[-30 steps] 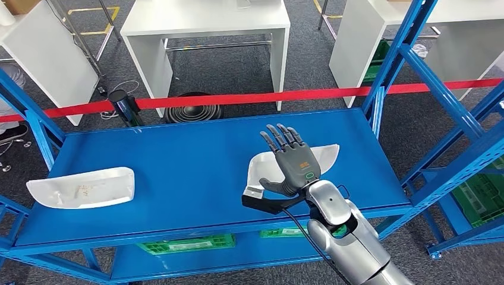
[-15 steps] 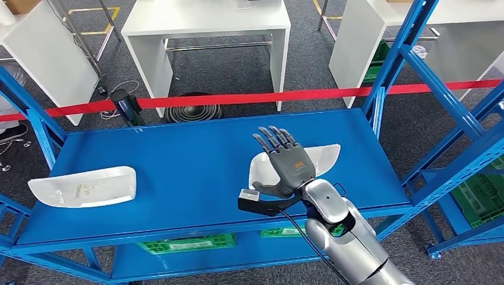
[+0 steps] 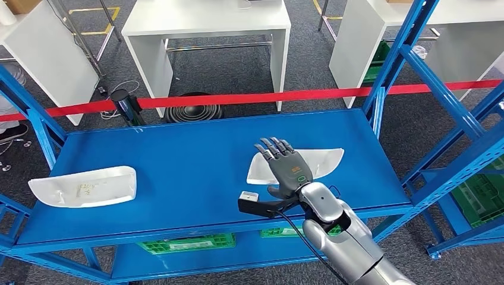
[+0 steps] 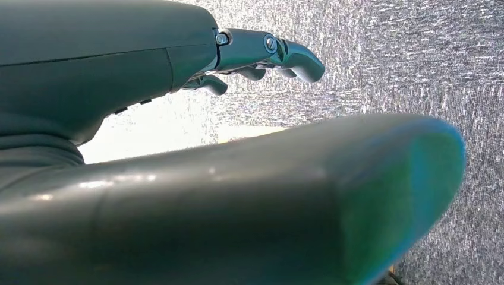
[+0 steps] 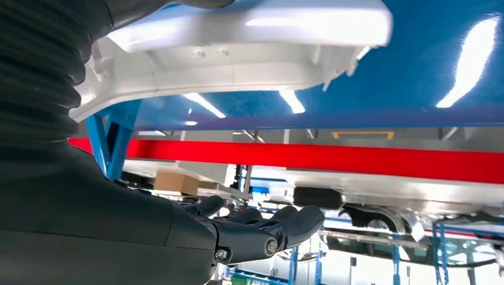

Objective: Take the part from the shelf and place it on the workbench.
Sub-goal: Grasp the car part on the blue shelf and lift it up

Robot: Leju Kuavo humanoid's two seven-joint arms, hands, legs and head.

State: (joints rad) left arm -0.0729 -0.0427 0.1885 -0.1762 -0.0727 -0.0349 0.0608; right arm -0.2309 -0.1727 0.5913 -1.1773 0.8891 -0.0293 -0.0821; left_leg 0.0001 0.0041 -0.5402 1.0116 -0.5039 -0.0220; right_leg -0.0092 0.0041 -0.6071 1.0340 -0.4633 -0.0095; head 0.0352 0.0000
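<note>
Blue metal shelf point(image 3: 178, 160) is carrying 2 white plastic parts. 1 white part point(image 3: 324, 161) is lying on the right side of the shelf top, toward the near edge; the other white part point(image 3: 83, 186) is sitting at the far left, well apart from it.

Right robot hand point(image 3: 284, 168) is hovering over the left end of the right part, palm down, fingers spread and reaching forward, holding nothing. Cannot tell from the head view if the fingertips are touching the part. In the right wrist view the same white part point(image 5: 238, 41) is showing close beside the ribbed wrist cover, with the dark fingers point(image 5: 279, 228) stretched out, apart from the part and not wrapped around anything. A black camera block point(image 3: 257, 203) is sticking out left of the right wrist, over the near edge of the shelf.

Left robot hand point(image 4: 261, 56) is showing in the left wrist view, hanging over grey carpet point(image 4: 416, 77), fingers slightly curled with nothing in them; it is open.

Red barrier tape point(image 3: 249, 98) is running across behind the shelf. 3 white benches are standing beyond it, the middle white bench point(image 3: 205, 24) straight ahead. Green crates point(image 3: 190, 243) are sitting on the lower shelf level.
</note>
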